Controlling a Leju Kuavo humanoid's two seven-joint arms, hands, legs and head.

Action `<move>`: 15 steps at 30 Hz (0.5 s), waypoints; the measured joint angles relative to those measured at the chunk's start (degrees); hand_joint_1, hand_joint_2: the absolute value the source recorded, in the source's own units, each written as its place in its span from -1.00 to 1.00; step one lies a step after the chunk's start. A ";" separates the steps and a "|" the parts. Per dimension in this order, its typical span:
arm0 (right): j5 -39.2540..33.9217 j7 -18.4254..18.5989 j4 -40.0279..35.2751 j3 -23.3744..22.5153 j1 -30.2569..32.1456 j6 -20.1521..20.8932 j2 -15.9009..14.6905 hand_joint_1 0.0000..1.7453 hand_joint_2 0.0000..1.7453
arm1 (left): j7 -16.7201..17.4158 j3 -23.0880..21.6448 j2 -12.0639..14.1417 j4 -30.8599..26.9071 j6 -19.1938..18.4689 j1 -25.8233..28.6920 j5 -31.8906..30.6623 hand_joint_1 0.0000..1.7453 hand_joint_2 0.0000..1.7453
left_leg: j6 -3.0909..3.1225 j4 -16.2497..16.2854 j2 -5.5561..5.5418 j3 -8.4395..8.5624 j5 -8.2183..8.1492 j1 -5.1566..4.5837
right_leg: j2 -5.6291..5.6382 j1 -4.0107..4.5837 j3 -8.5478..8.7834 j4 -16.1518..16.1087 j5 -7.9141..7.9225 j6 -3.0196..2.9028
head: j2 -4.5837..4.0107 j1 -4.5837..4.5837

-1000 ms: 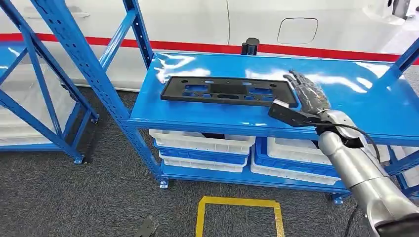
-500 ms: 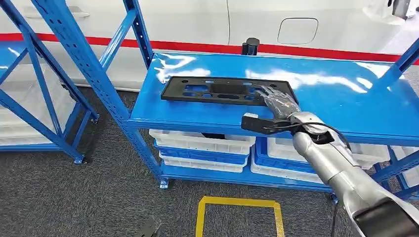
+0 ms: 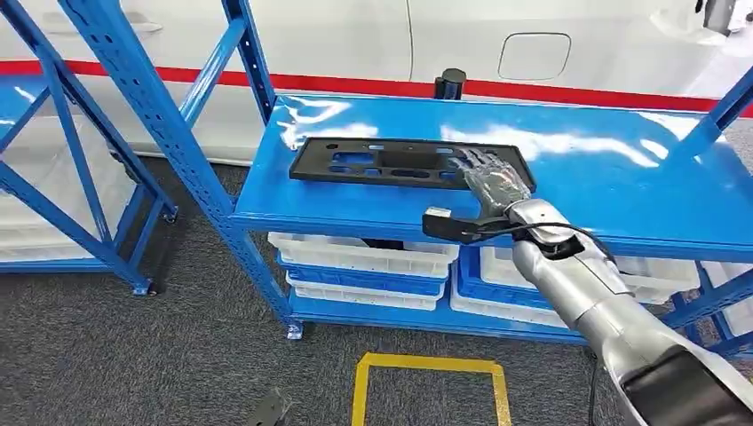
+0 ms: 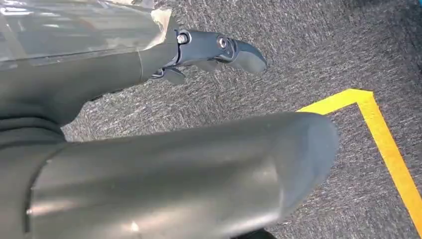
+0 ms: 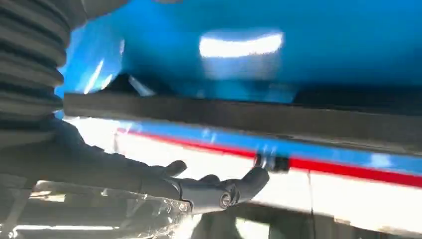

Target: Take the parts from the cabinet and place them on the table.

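Centrally in the head view: black part flat on blue shelf, right hand over its right end, fingers spread, gripping nothing yet. Left wrist view: left hand over carpet, hanging idle; grip unclear.

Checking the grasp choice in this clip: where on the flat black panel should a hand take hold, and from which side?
Probably the right end of the black panel, near its front edge, approached from the open front of the blue shelf. The panel lies flat with cut-outs, so its thin edge or an opening offers purchase. The right hand is already over that end, fingers spread.
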 joint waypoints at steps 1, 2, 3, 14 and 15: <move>1.05 0.04 0.39 0.17 0.00 -1.86 -0.02 -1.00 1.00 | 0.04 -0.15 0.00 0.00 0.07 0.02 -0.07 -1.00 -1.00 | 0.00 0.00 0.00 0.00 0.00 0.00 | 0.01 0.00 0.00 0.00 0.00 0.00 | 0.00 -0.02; 2.23 0.20 0.74 0.33 0.00 -3.91 -0.02 -1.00 1.00 | 0.04 -0.31 -0.04 0.00 0.09 0.01 -0.18 -1.00 -1.00 | 0.00 0.00 0.01 0.01 0.01 0.00 | 0.01 0.00 0.00 0.00 0.01 0.00 | 0.00 -0.02; 3.58 0.42 1.16 0.57 0.00 -6.41 -0.07 -1.00 1.00 | 0.02 -0.44 -0.09 0.00 0.20 0.01 -0.26 -1.00 -1.00 | 0.00 0.00 0.03 0.01 0.01 0.00 | 0.01 0.00 0.00 0.00 0.01 0.00 | 0.00 -0.02; 13.22 2.27 7.10 0.59 -0.10 -22.59 -0.42 -1.00 1.00 | -0.11 -1.73 -0.31 0.00 0.66 0.02 -0.39 -1.00 -1.00 | 0.02 0.01 0.00 -0.02 -0.01 0.00 | 0.01 0.00 0.00 -0.01 0.00 0.01 | 0.00 -0.02; 13.54 2.38 7.64 0.59 -0.16 -22.59 -0.31 -1.00 1.00 | -0.13 -1.75 -0.31 0.00 0.68 0.02 -0.33 -1.00 -1.00 | 0.02 0.01 0.00 -0.02 -0.01 0.00 | 0.01 0.00 0.00 -0.01 0.00 0.01 | 0.00 -0.02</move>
